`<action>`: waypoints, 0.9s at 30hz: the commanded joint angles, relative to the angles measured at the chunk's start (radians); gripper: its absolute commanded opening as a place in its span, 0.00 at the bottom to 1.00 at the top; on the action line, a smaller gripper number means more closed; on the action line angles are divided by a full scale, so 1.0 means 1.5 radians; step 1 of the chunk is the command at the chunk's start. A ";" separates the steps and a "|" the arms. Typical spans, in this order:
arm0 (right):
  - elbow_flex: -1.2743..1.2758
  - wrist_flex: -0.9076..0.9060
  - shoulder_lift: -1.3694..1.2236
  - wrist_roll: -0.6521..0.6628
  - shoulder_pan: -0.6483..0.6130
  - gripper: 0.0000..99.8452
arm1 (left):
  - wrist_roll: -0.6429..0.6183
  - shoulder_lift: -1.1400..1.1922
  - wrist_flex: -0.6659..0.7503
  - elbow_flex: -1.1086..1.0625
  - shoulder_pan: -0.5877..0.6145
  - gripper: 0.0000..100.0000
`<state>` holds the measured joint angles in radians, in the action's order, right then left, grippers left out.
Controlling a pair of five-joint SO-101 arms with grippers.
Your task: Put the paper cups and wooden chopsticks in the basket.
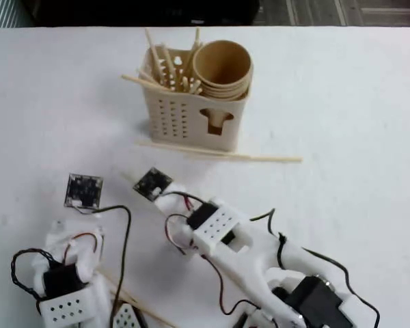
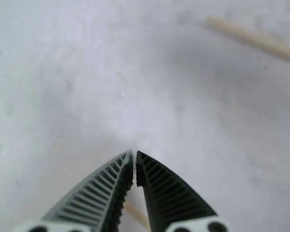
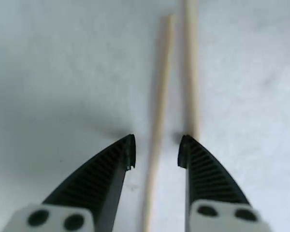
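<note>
Basket (image 1: pixel 184 119) sits at the far middle of the white worktop (image 1: pixel 342 96). It's got a stack of paper cups (image 1: pixel 222 65) in one side and a bunch of chopsticks (image 1: pixel 165 65) sticking up out of the other, leaning every which way.

Loose sticks (image 1: pixel 246 156) lie flat on the worktop just in front of the basket's near wall. It looks like two overlapping in one long line, but I can't say for sure. Another stray stick (image 1: pixel 140 305) lies at an angle down by the left arm (image 1: pixel 68 287) near the front edge.

The right arm (image 1: pixel 219 229) stretches diagonally toward the basket. From its wrist camera, the right end effector (image 3: pixel 157 145) is spread wide open and holding nothing. One chopstick (image 3: pixel 163 72) runs straight through the gap between the two fingers without touching either. A second chopstick (image 3: pixel 192 72) lies just beside the first and ends up right at one fingertip; can't tell if it's touching.

The left end effector (image 2: pixel 134 157) is closed with its tips pressed together on nothing, low over bare worktop. A bit of stick (image 2: pixel 135 215) peeks out underneath it, and a farther stick (image 2: pixel 261 41) lies well apart from the tips.
</note>
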<state>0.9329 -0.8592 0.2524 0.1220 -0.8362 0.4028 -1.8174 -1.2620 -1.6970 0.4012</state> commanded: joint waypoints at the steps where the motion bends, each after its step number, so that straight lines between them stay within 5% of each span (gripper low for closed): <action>1: -0.019 0.022 0.002 0.003 0.006 0.14 | -0.007 -0.005 -0.005 0.003 0.002 0.04; 17: -0.108 -0.027 -0.151 0.057 0.012 0.02 | -0.007 -0.005 -0.005 0.003 0.002 0.04; 27: -0.097 -0.138 0.110 0.064 0.086 0.02 | -0.007 -0.005 -0.005 0.003 0.002 0.04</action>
<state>0.7917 -1.0157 0.2386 0.2094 -0.7488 0.4028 -1.8174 -1.2620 -1.6970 0.4012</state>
